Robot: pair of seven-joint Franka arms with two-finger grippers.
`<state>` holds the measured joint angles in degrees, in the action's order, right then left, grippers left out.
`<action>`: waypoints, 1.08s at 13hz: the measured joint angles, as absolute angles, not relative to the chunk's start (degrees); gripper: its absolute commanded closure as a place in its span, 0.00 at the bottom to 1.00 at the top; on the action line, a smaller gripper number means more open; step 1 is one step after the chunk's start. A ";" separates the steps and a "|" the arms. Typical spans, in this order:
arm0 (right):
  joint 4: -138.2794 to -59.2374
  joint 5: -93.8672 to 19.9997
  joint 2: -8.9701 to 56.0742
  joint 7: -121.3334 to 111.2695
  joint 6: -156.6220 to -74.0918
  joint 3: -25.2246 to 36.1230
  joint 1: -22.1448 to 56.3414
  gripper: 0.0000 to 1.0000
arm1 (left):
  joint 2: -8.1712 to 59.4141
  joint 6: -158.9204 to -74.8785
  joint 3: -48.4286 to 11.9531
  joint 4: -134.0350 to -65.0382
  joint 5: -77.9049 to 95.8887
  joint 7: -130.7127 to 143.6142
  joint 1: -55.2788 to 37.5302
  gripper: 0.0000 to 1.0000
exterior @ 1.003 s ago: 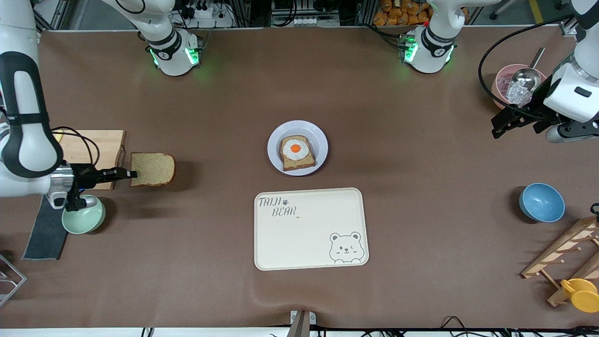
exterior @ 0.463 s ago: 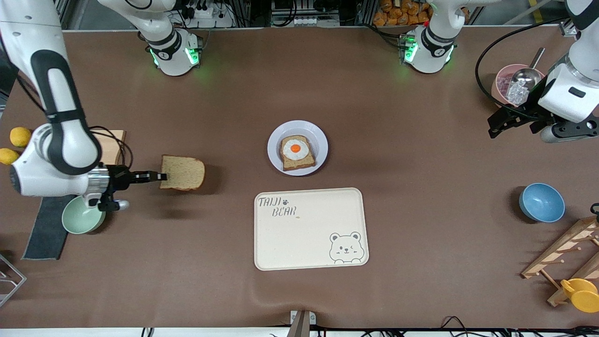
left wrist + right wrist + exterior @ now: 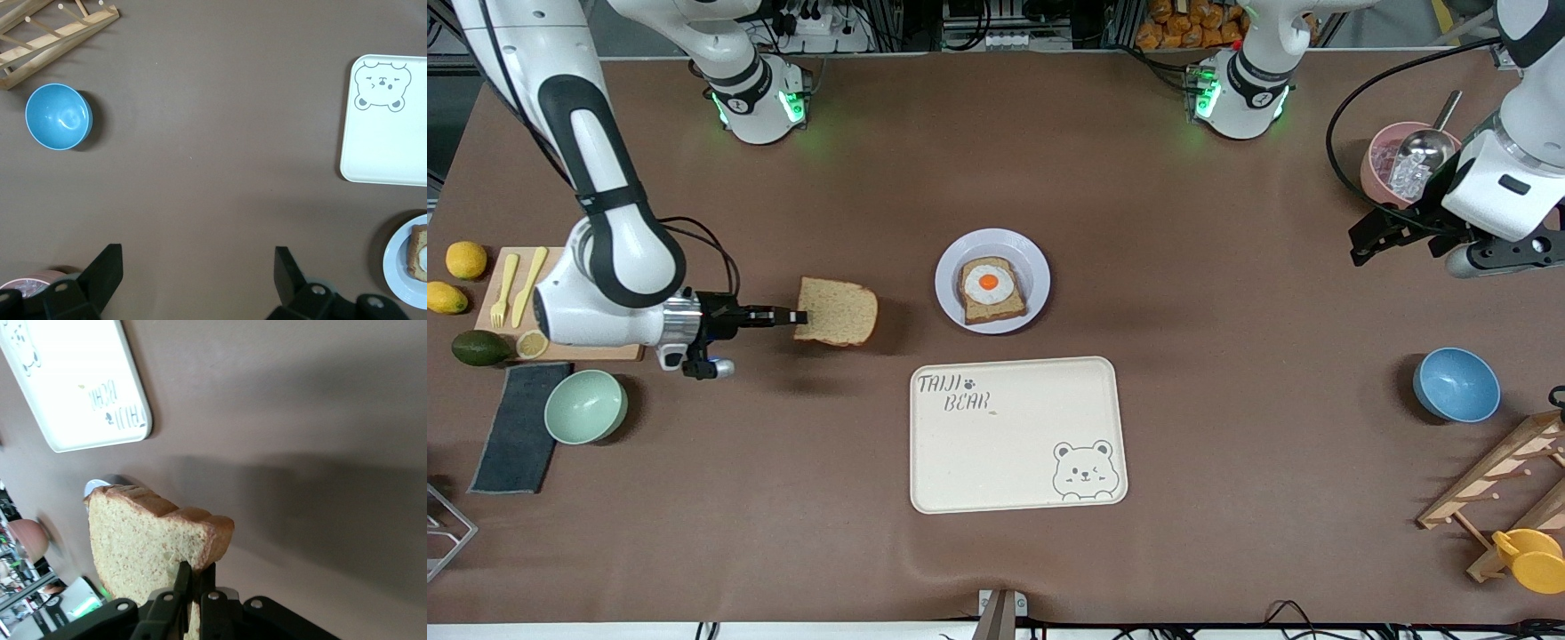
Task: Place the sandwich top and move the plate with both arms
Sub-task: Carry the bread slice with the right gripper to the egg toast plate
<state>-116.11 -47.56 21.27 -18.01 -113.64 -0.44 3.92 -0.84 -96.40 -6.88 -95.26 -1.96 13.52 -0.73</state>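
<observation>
Now right pincer [image 3: 800,316] (clamping sandwich top [image 3: 838,311]) nears plate [image 3: 1034,260].

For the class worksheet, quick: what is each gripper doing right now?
Left gripper: open, holding nothing, over bare table near the pink bowl.
Right gripper: shut on the bread slice, in the air beside the plate.

Brown-crusted tan sandwich top [image 3: 838,312] beside lavender-white plate [image 3: 1032,260]; nearer, cream tray [image 3: 1014,444] with grey bear print.
</observation>
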 measured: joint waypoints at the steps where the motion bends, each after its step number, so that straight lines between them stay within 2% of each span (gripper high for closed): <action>1: -117.22 -48.95 20.84 -18.01 -114.07 -0.45 5.03 1.00 | -0.70 -96.40 -6.88 -95.27 -1.96 13.52 -0.73 0.00; 4: -120.25 -53.37 18.86 -18.00 -115.05 -0.43 8.55 1.00 | -0.11 -96.76 -6.91 -95.26 -1.96 13.52 -0.74 0.00; 10: -123.30 -65.11 17.73 -15.12 -130.63 -0.53 24.17 1.00 | 0.58 -97.90 -6.98 -95.27 -1.96 13.52 -0.82 0.00; 14: -124.01 -68.40 17.92 -15.06 -137.67 -0.49 30.04 1.00 | 1.42 -99.80 -6.99 -95.27 -1.96 13.52 -0.83 0.00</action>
